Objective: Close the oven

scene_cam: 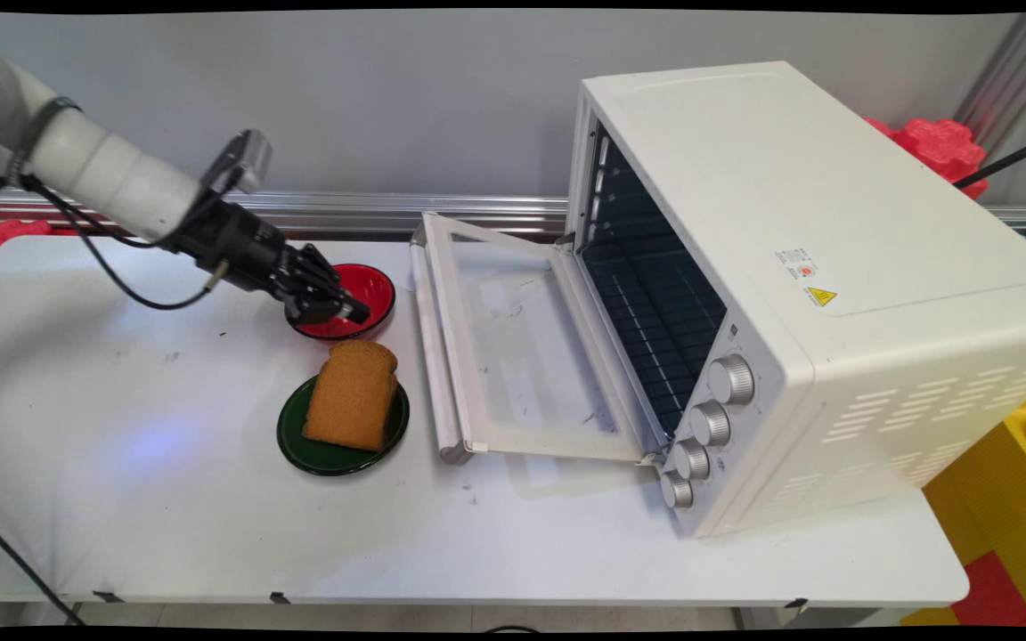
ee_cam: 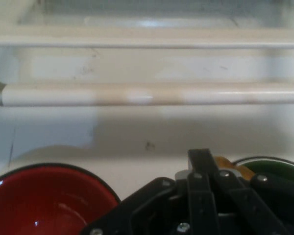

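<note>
**Operator:** Left of centre in the main view, I'm hovering the gripper [scene_cam: 339, 310] over the near rim of the red bowl [scene_cam: 369, 287]. The bowl is lying just above the green plate [scene_cam: 326, 451], which is carrying the slice of bread [scene_cam: 353, 396].

**Observer:** Is it grasping anything?

**Operator:** I'm seeing nothing between the fingers; in the hand view they're looking pressed together, so I'm calling it clenched and empty.

**Observer:** What's worrying you?

**Operator:** The fingertips are sitting so near the rim that I'm judging a small drop could tip the bowl or skid it into the plate. The bread is leaning up off the plate just below, so a sideways sweep could knock it over. To the right, the oven door [scene_cam: 522, 343] is lying open flat, its handle [ee_cam: 152, 94] crossing the hand view ahead of me; pushing forward could strike it.

**Observer:** And the arm?

**Operator:** It's reaching in from the upper left, sloping down toward the right, wrist pitched low, facing the toaster oven [scene_cam: 798, 267].
</note>
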